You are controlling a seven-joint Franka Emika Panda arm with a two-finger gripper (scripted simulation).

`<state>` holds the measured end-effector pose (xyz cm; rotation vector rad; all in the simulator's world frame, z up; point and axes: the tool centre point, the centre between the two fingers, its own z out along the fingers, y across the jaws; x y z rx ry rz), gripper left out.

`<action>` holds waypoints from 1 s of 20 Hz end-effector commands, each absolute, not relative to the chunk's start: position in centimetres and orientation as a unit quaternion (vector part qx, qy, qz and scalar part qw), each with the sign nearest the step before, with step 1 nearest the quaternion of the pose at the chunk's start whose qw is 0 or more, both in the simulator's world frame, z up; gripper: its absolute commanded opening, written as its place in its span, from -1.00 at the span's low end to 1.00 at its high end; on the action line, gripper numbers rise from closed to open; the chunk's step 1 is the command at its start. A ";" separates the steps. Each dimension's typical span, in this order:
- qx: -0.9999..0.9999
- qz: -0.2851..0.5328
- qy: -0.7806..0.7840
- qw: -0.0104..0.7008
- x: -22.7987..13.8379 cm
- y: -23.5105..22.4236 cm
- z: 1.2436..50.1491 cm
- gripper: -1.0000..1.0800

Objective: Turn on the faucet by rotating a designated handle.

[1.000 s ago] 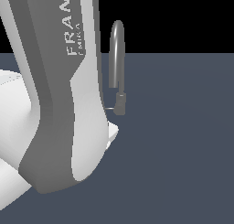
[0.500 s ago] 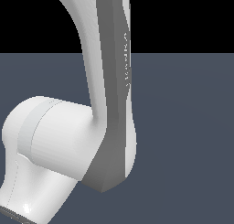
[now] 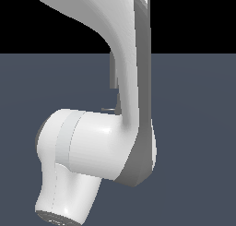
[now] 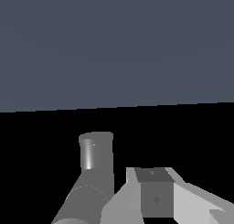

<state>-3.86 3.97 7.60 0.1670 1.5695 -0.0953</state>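
Approach step, I judge: arm [image 3: 133, 82] hides most of the faucet [image 3: 112, 75]; gripper [image 4: 155, 195] state I cannot tell; next, find the handle [image 3: 108, 110].

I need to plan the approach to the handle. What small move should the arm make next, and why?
Probably a slow, short advance of the fingers toward the handle. The wrist view shows a grey cylinder, likely part of the faucet, close beside the fingers, with no contact visible. In the exterior view the arm hides most of the faucet, so go cautiously.
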 end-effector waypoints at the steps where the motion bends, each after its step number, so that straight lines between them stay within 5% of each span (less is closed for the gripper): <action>1: 0.062 -0.043 0.706 0.705 -3.6 3.8 7.3 -1.00; 20: 0.047 -0.044 0.706 0.706 -3.1 4.0 8.4 -1.00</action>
